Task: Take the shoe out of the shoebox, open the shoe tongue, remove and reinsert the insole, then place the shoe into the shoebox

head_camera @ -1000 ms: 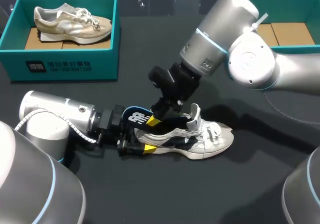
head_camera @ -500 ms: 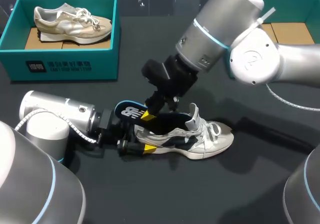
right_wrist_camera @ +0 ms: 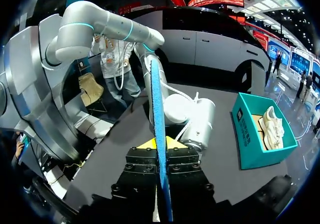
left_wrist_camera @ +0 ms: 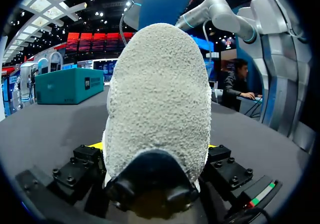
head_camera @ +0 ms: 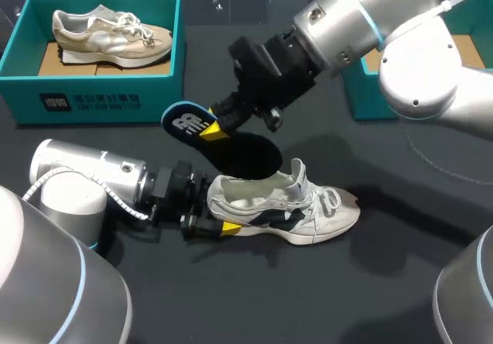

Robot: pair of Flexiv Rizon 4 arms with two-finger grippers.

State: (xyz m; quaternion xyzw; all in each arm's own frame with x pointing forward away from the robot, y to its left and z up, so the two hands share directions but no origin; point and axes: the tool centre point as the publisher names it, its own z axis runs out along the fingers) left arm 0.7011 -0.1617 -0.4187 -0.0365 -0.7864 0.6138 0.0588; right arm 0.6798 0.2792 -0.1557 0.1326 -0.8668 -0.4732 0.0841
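A white shoe stands on its sole on the black table, toe to the right. My left gripper is at its heel, one finger on each side, shut on it. In the left wrist view the grey heel fills the space between the left gripper's fingers. My right gripper is shut on the heel end of a black and blue insole, which hangs in the air above the shoe, clear of it. In the right wrist view the insole stands edge-on in the right gripper.
A teal shoebox at the back left holds a beige shoe. It also shows in the right wrist view as a shoebox. A second teal shoebox stands at the back right, partly behind my right arm.
My right gripper has pulled the insole out of the shoe, up and to the left. The left gripper and the shoe have kept still.
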